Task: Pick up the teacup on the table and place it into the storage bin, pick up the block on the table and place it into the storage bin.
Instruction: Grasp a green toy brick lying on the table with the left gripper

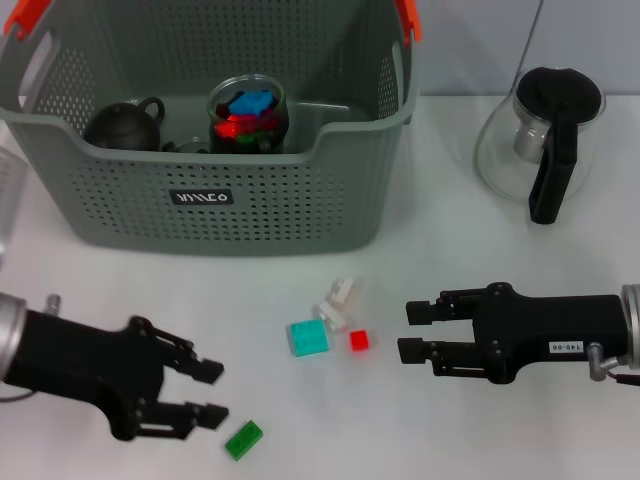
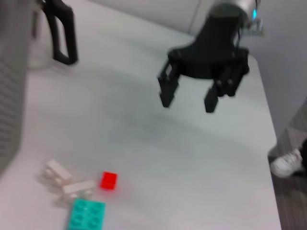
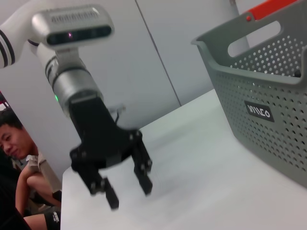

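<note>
**A:** So what's hard to make out? The storage bin runs off the top of the head view, so its back wall and most of the orange handle clips are cut off. Inside it sit a dark teapot-shaped pot and a glass cup stuffed with coloured bits, both half hidden behind the front wall. No teacup shows out on the table.

**B:** And the blocks? They're all on the table in front of the bin. The teal block lies flat, studs up, roughly square, so no real long axis. The green block is a small oblong with its long axis tilted, far end toward the robot's right. The clear-white bricks are a pale jumble just behind the teal one, hard to tell how many. The little red block sits just beside the teal one, on the right.

**A:** Grippers? The left gripper hovers low with its fingers spread and nothing between them, the green block just beside its lower fingertip. The right gripper is also spread and empty, pointing at the red block, near it but apart.

**B:** Anything else around? A glass teapot with black lid and handle stands well off to the right of the bin, and nothing lies between the grippers and the blocks
</note>
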Robot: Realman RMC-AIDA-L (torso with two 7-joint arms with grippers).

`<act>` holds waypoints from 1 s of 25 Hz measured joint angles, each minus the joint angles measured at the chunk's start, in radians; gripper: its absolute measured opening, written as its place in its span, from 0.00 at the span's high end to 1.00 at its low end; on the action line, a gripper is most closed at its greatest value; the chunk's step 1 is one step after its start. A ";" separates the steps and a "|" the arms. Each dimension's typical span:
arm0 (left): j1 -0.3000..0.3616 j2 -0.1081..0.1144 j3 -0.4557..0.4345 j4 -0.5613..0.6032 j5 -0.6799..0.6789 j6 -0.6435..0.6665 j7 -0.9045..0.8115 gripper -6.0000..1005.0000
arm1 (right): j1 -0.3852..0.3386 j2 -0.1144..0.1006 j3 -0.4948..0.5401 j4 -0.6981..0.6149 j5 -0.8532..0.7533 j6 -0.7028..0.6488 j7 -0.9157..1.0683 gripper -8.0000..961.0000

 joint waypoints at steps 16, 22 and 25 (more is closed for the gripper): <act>0.009 -0.032 0.155 -0.060 0.052 -0.106 0.007 0.55 | 0.000 0.000 -0.002 0.001 0.000 0.000 -0.004 0.40; 0.038 -0.039 0.167 -0.065 0.058 -0.201 0.077 0.54 | 0.000 0.000 -0.002 0.001 0.000 0.002 -0.007 0.40; 0.041 -0.041 0.167 -0.082 0.054 -0.240 0.107 0.54 | 0.000 0.000 -0.002 0.002 0.000 0.003 -0.007 0.40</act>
